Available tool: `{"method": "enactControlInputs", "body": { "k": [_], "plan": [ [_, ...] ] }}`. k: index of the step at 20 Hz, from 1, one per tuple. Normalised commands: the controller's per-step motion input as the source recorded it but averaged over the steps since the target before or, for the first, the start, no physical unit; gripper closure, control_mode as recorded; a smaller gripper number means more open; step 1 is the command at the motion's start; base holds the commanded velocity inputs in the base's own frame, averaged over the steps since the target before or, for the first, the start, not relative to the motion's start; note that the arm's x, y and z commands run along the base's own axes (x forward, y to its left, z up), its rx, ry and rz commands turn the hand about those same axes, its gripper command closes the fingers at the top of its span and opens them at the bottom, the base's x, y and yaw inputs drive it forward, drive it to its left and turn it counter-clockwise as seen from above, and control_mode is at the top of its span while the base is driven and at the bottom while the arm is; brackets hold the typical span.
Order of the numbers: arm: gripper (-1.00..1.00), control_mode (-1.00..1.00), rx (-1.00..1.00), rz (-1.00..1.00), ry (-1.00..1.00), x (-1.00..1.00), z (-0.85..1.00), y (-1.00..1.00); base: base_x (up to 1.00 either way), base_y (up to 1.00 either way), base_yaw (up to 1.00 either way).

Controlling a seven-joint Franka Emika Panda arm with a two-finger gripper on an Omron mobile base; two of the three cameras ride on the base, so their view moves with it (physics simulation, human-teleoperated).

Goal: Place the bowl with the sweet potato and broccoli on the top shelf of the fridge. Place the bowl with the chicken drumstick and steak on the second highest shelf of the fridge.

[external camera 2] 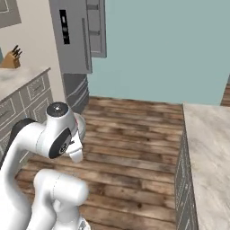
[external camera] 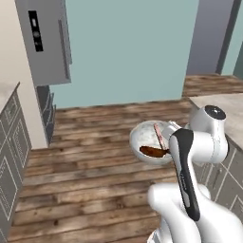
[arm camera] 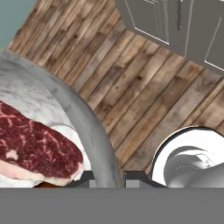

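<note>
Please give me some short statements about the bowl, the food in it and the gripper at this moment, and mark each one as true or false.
1. The gripper is shut on the rim of the bowl. True.
2. The bowl holds a green floret and a sweet potato. False: it holds the steak and the chicken drumstick.
3. The bowl stands on the counter. False: it is carried in the air above the wooden floor.
4. A knife block stands on the far counter at the left in the right base view. True.
5. The steak is pale green. False: it is dark red with white streaks.
</note>
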Motion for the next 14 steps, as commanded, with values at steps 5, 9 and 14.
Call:
{"method": "enactControlInputs", "body": {
  "k": [5, 9, 14],
  "plan": [
    [1.00, 1.00, 0.00, 0.00, 0.00, 0.00, 0.00, 0.00, 1.00, -0.25, -0.08],
    [1.00, 1.00, 0.00, 0.00, 0.00, 0.00, 0.00, 0.00, 1.00, -0.27, -0.05],
    [1.00, 1.00, 0.00, 0.00, 0.00, 0.00, 0.00, 0.00, 1.00, -0.26, -0.06]
  ]
}}
